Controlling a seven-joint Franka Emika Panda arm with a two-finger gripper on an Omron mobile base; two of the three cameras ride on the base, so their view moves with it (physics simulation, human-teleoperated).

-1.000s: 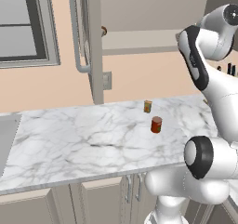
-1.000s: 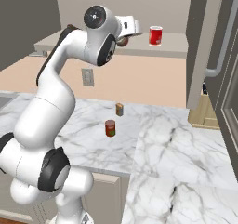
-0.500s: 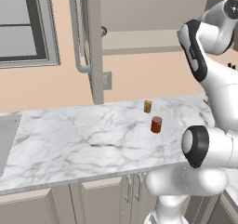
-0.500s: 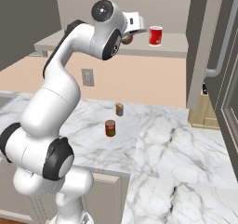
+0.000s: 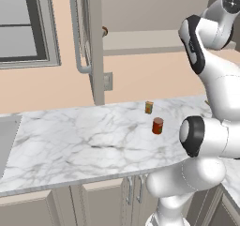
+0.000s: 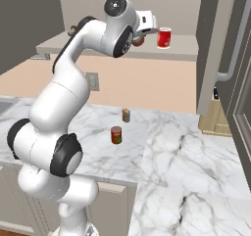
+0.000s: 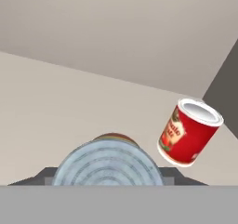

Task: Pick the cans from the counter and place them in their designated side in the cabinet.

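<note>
Claw (image 6: 143, 34) up at the cabinet shelf (image 6: 186, 46), pinching a can (image 7: 108, 165) with a ribbed silver end between its tips. Your bright red can (image 6: 164, 37) stands just beside it on the shelf. Dark red can (image 5: 158, 125) and shorter labelled box (image 5: 149, 107) sit apart on the counter (image 5: 84, 140).

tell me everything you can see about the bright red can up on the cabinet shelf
The bright red can is a small cylinder with a white rim and a pale printed label on its side. It stands upright on the beige cabinet shelf, near the right end, touching nothing but the shelf. The gripper is just to its left, apart from it.
</note>
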